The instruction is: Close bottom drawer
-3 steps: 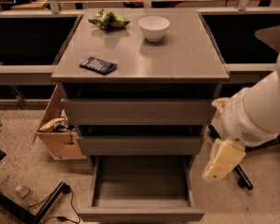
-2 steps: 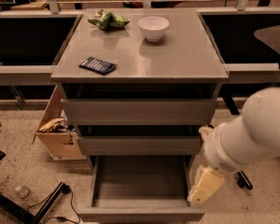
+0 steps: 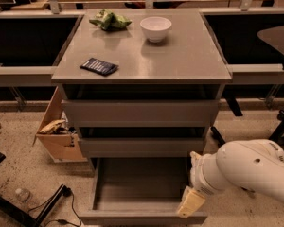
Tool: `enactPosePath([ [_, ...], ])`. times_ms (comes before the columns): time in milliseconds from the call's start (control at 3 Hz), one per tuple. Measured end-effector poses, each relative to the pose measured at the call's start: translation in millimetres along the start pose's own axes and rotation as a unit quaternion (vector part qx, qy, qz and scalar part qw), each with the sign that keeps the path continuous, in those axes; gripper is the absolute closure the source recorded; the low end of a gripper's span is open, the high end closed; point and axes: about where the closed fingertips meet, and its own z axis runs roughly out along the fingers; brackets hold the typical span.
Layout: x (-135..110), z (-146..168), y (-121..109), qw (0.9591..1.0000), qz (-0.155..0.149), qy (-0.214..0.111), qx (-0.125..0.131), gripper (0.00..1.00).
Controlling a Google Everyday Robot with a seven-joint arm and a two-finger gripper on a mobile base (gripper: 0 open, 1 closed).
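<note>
The bottom drawer of the grey cabinet stands pulled out toward me, its grey box interior showing and nothing visible inside. Its flat front runs along the lower edge of the view. My white arm comes in from the right. My gripper with cream-coloured fingers hangs at the drawer's front right corner, right by the front panel. The two drawers above are pushed in.
On the cabinet top lie a white bowl, a green snack bag and a dark blue packet. An open cardboard box stands on the floor at the left. A cable and a black stand foot are at the lower left.
My arm has moved down and to the left. The gripper went from beside the middle drawer's right edge to the open drawer's front right corner. The drawer has not moved.
</note>
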Motion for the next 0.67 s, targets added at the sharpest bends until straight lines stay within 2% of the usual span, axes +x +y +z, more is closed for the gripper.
enactPosePath([
  [333, -5.5, 0.3, -7.1, 0.9999, 0.0, -0.011, 0.014, 0.0],
  [667, -5.0, -0.1, -5.9, 0.9999, 0.0, -0.009, 0.012, 0.0],
])
